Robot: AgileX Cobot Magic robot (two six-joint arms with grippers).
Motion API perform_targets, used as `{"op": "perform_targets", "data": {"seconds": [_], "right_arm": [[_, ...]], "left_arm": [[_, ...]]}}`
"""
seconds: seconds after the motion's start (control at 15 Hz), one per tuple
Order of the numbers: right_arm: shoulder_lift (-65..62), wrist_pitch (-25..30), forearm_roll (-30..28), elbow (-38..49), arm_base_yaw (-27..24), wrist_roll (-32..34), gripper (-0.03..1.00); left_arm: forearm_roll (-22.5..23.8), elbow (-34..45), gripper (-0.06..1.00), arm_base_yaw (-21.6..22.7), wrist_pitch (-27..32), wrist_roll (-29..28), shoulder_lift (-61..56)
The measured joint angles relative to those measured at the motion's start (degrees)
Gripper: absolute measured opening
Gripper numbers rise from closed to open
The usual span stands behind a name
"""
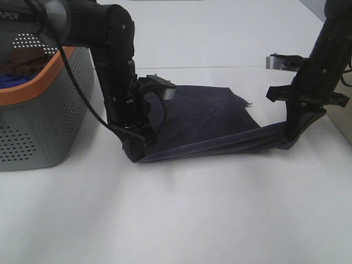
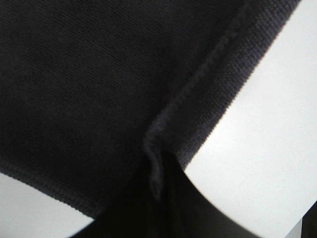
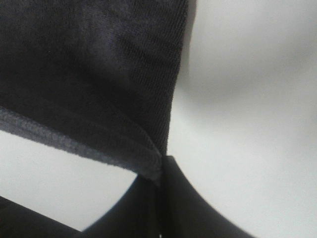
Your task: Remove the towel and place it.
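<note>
High cam looks down; wrist cams hug towel [image 1: 209, 115].

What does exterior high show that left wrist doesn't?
Exterior high only: the basket, plus the left end effector and right end effector each pinching the towel, its near edge stretched between them. Left wrist only: the stitched hem bunching into the grip. Both: dark towel, white table.

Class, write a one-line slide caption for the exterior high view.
Left gripper and right gripper pinch the near corners of the navy towel, spread over the table beside a grey basket.
</note>
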Motion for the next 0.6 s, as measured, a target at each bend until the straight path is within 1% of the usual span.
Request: {"op": "perform_targets", "data": {"seconds": [0.13,0.33,0.4,0.53,0.6], "right_arm": [[0.00,0.00,0.97,1.89,0.00,0.00,0.00],[0.00,-0.11,0.69,2.18,0.00,0.92,0.01],[0.00,-0.23,-0.46,2.18,-0.06,1.20,0.08],[0.00,-0.29,-0.92,2.18,-0.06,2.46,0.28],[0.00,-0.29,-0.92,2.18,-0.06,3.55,0.39]], "left_arm": [[-0.11,2.06,0.00,0.00,-0.06,2.12,-1.43],[0.11,2.52,0.00,0.00,0.17,3.38,-1.83],[1.20,2.81,0.00,0.00,1.09,3.38,-1.83],[1.60,2.86,0.00,0.00,1.38,3.38,-1.83],[1.60,2.86,0.02,0.00,1.43,3.32,-1.83]]}}
